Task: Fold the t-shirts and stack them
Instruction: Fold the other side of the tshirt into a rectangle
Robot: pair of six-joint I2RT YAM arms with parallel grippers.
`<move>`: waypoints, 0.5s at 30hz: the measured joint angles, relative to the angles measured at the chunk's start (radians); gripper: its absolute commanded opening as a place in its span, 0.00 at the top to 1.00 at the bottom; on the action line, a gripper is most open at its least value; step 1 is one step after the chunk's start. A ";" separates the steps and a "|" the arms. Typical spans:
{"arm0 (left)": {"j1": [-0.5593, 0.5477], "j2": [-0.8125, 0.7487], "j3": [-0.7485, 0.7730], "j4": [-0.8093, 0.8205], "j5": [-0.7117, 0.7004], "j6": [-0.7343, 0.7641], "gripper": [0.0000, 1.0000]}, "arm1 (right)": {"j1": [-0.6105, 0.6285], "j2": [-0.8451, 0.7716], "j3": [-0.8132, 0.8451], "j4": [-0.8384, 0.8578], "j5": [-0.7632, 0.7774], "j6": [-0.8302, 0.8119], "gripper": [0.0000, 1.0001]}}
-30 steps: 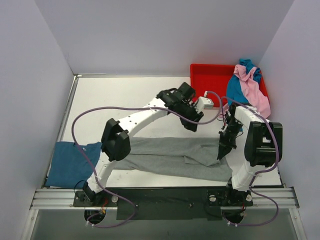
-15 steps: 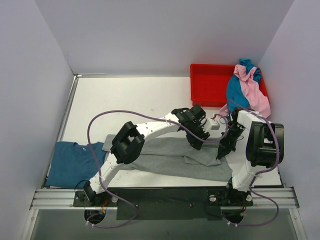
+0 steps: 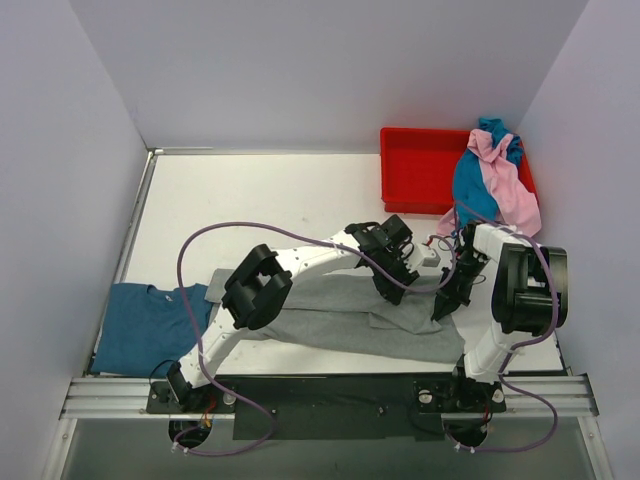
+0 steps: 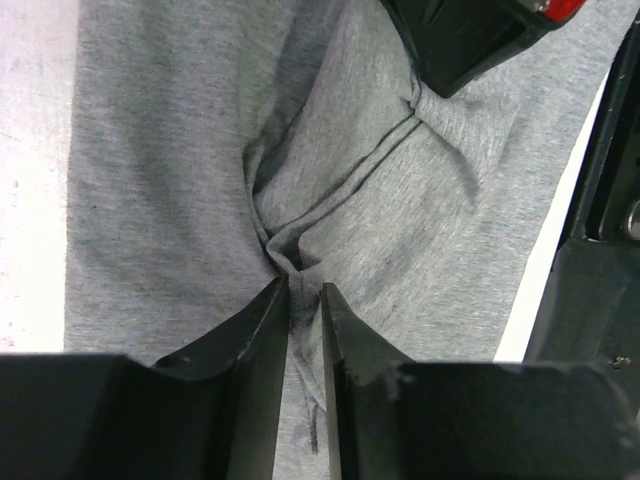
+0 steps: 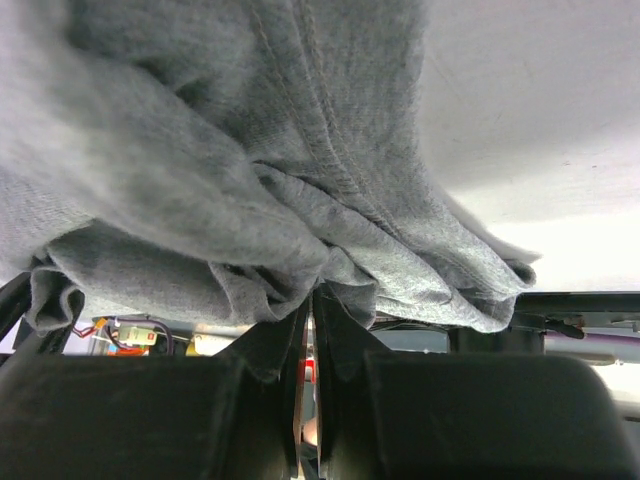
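The grey t-shirt [image 3: 330, 320] lies spread along the table's near edge. My left gripper [image 3: 392, 288] is down on its right part, part open around a fold of grey cloth [image 4: 300, 270], with wrinkles radiating from the fingertips [image 4: 272, 310]. My right gripper [image 3: 440, 306] is shut on the shirt's bunched right edge [image 5: 300, 250], which hangs over its fingers [image 5: 330, 320]. It also shows in the left wrist view [image 4: 460, 40], close ahead. The darker blue t-shirt [image 3: 145, 325] lies folded at the near left. The teal-blue t-shirt [image 3: 470, 185] and pink t-shirt [image 3: 505, 180] are heaped on the bin's right side.
The red plastic bin [image 3: 420, 165] stands at the back right. Purple cables [image 3: 200, 245] loop over the left arm. Walls close in the table on the left, back and right. The metal rail [image 3: 320, 395] runs along the near edge.
My left gripper has come down and toward the near right onto the grey shirt and is closing on a fold. My right gripper has shifted slightly, still holding the shirt's edge.
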 measured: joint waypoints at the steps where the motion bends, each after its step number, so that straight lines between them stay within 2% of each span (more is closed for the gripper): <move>1: 0.000 0.000 0.000 0.000 0.005 0.002 0.69 | 0.000 -0.001 -0.004 0.001 0.000 0.000 1.00; 11: 0.000 0.000 0.000 0.006 0.011 -0.003 0.69 | 0.000 -0.024 -0.013 0.005 0.000 0.000 1.00; 14: 0.000 0.000 0.000 0.019 0.008 -0.015 0.82 | 0.000 -0.024 -0.013 0.006 0.000 -0.001 1.00; 15: 0.000 0.000 0.001 0.024 0.003 -0.027 0.95 | 0.000 -0.024 -0.013 0.006 0.000 -0.001 1.00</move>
